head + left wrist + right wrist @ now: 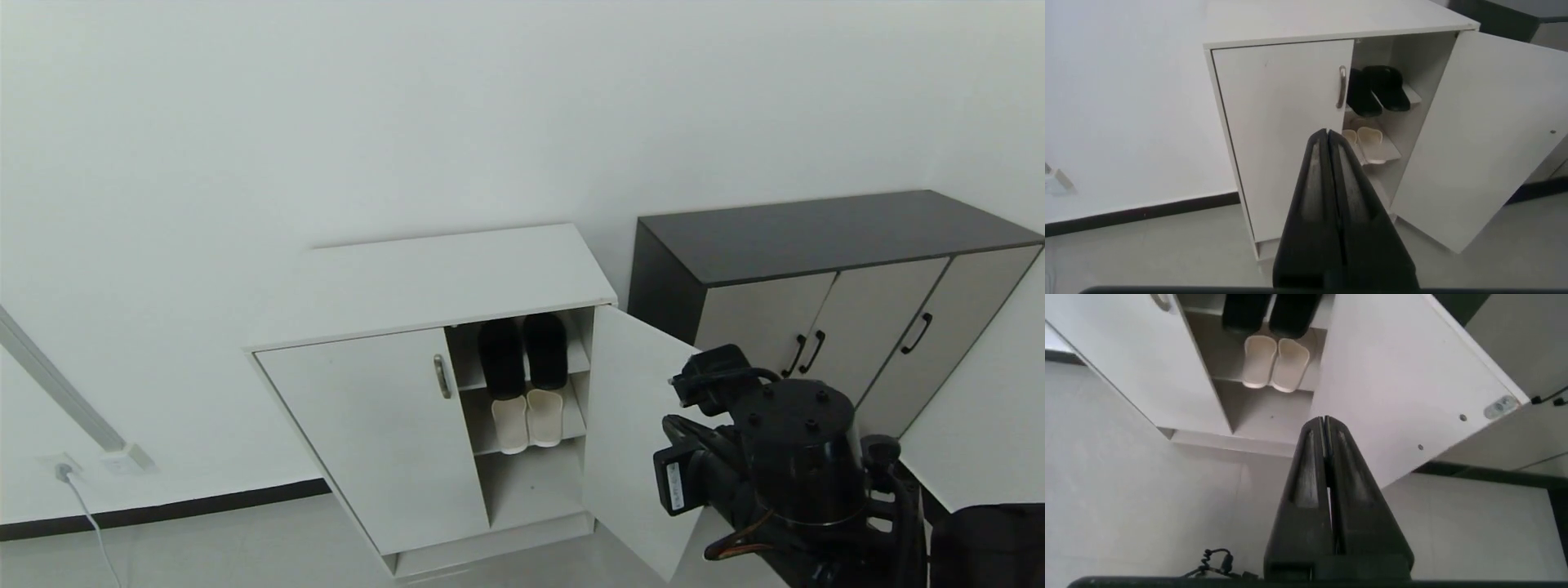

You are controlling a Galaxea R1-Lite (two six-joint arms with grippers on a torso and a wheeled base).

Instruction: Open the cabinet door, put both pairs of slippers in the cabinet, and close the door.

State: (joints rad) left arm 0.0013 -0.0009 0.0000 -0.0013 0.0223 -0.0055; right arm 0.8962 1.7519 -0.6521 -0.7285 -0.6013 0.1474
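While left end effector and right end effector are clenched, cabinet door stands open; grey floor.

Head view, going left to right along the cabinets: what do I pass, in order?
Wall socket → closed left door → door handle → black slippers on the shelf directly above the white slippers → open right door → dark cabinet.
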